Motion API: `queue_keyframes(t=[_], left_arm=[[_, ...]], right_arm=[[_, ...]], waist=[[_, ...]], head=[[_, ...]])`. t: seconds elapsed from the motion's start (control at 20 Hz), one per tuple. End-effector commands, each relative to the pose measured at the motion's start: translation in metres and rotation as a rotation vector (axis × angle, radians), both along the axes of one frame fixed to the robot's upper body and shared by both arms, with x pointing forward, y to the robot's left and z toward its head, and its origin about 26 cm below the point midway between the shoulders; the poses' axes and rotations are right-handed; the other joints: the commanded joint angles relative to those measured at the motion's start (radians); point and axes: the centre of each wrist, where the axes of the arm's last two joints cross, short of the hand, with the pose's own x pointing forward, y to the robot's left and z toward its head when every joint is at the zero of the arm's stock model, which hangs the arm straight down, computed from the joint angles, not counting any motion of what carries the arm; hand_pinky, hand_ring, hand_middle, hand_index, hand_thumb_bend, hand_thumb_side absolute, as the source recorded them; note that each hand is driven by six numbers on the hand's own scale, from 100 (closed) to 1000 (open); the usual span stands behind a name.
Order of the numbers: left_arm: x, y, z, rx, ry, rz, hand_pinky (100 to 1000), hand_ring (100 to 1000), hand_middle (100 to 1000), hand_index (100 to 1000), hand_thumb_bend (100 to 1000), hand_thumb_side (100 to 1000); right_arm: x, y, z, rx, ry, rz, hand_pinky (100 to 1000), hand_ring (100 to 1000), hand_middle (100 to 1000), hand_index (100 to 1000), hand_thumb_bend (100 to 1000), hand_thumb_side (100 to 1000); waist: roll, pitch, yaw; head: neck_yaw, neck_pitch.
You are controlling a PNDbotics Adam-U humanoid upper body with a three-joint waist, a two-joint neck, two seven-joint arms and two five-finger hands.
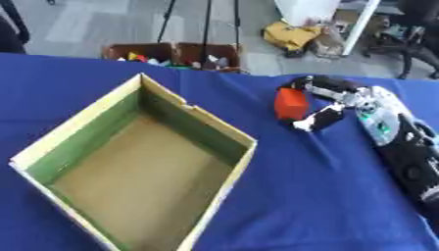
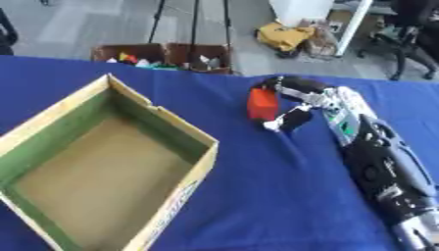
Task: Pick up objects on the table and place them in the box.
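The desk (image 1: 326,196) is covered edge to edge in deep blue cloth and fills most of both views, its far edge running across the top, with grey floor beyond

On the left half of the desk sits the box (image 1: 219,188) — an open cardboard tray, set askew so one corner points toward the far edge and another toward the desk's left side. Its rim is pale yellow, its inner walls are green, and its floor is plain brown. Nothing lies inside it

The right arm (image 2: 377,171) comes in from the near right corner and stretches along the desk's right side toward the far edge, black with silver and white parts and a small green spot near the wrist

At its end the right hand (image 1: 330,100) is spread open round a red block (image 1: 291,104): a dark finger reaches past the block's top on the far side and the thumb, white at its tip, lies beside it to the near right. The block is small, chunky and bright orange-red, with flat faces; it is just beside the box's far right wall, near the desk's far edge, past the middle. Whether it rests on the cloth or is lifted clear of it cannot be told

The left hand shows in neither view

Beyond the far edge, on the floor, stand two brown bins (image 2: 163,53) holding mixed coloured bits
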Motion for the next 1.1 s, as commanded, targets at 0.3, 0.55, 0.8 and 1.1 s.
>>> queue_keyframes(t=[0.3,0.55,0.8,1.1], left_arm=[[-0.0032,0.0001,0.0051,0.018,-0.015,0.003,548,719,843,913,100,900],[-0.0034,0.0009,0.0052,0.021,-0.011,0.005,547,719,843,913,100,900],[-0.0031,0.0007,0.0063,0.021,-0.012,0.005,547,719,843,913,100,899],[-0.0028,0.0001,0.0065,0.018,-0.013,0.007,546,719,844,911,100,898]], right_arm=[[-0.0089,-0.0106,0.0166,0.047,-0.012,0.007,826,761,783,909,178,398],[-0.0117,-0.0121,0.0229,0.119,-0.017,0.024,834,765,789,916,195,435],[-0.0138,-0.0144,0.0221,0.134,-0.008,0.013,822,753,771,900,179,397],[-0.0132,-0.0156,0.0163,0.115,0.018,-0.004,770,652,513,773,245,285]], waist=[[-0.004,-0.012,-0.008],[-0.007,-0.016,-0.013],[-0.01,-0.014,-0.012],[-0.01,-0.007,-0.009]], head=[[-0.006,-0.01],[-0.01,-0.012],[-0.016,-0.021],[-0.023,-0.026]])
